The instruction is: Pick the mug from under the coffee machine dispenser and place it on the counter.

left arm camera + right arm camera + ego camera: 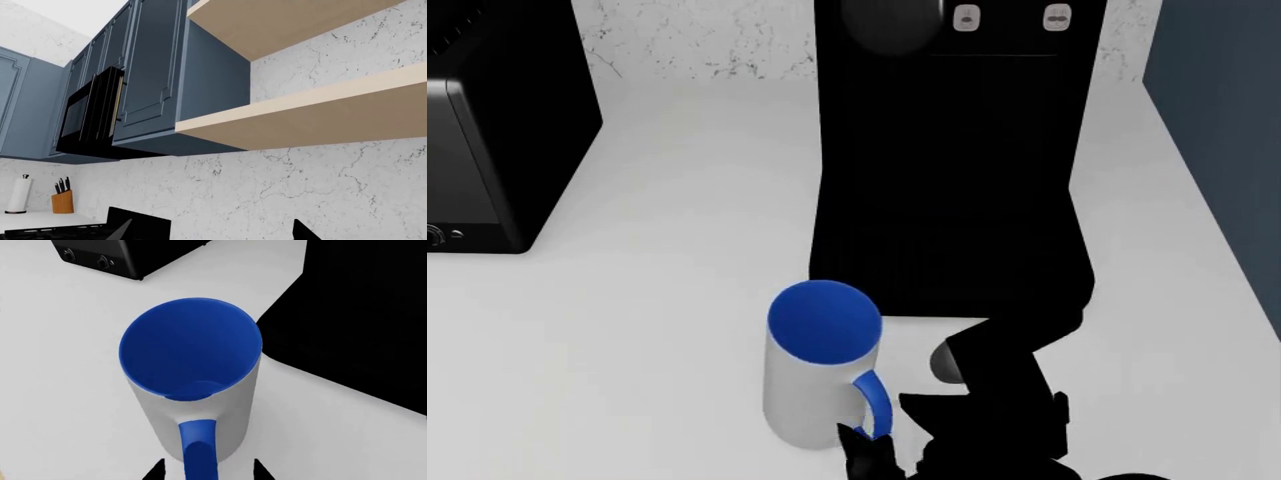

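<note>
Right gripper (207, 471) is seen at the blue loop handle (199, 450) of 1 mug (193, 385); 2 black fingertips flank the handle, jaws apart, contact not determinable. Mug: cylindrical, white outside, bright blue inside, upright on the plain white counter (627, 320), just in front of and left of the base tray of 1 matte black boxy coffee machine dispenser (948, 170), on which 2 grey buttons are counted. 1 black boxy appliance (487, 160) is noted at the left. Left gripper (210, 232): 2 dark tips apart, facing marbled wall, 2 wooden shelves (313, 117).
</note>
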Controlling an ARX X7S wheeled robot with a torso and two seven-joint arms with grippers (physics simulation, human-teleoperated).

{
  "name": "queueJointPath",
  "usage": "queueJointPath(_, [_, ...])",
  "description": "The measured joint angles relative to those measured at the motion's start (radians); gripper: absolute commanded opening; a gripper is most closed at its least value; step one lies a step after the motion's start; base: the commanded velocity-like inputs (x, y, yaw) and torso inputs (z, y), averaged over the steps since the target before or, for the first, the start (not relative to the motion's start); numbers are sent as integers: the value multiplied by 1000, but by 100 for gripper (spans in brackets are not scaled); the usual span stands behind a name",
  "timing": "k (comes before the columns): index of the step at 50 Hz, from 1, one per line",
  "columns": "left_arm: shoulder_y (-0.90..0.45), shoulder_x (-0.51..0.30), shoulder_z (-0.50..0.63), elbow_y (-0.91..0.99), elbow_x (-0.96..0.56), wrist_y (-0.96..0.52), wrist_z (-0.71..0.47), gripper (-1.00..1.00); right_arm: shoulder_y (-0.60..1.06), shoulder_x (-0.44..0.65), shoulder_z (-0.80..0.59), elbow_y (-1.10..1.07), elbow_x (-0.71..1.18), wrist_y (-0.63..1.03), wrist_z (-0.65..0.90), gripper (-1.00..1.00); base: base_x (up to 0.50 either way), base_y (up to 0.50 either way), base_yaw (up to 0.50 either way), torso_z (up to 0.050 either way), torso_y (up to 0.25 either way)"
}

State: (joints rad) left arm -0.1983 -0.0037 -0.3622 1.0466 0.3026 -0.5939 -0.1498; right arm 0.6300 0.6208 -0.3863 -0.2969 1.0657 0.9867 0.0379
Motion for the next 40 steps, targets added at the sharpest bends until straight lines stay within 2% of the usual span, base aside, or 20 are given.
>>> queueJointPath(11, [2,0,-2,0,-4,2,-4,100,2,15,3,-29,20,36,40,100,0,0,0,0,0])
queueJointPath(21, [2,0,-3,0,-4,2,-4,100,25,90,119,-131,156,89,165,100,0,0,0,0,0])
queueJointPath(32, [0,0,0,0,-1,-2,-2,100,-47,268,408,-299,477,72,391,100,0,0,0,0,0])
queueJointPath(40, [-2,-1,4,0,6,-7,1,100,-278,305,792,-453,691,42,540,100,0,0,0,0,0])
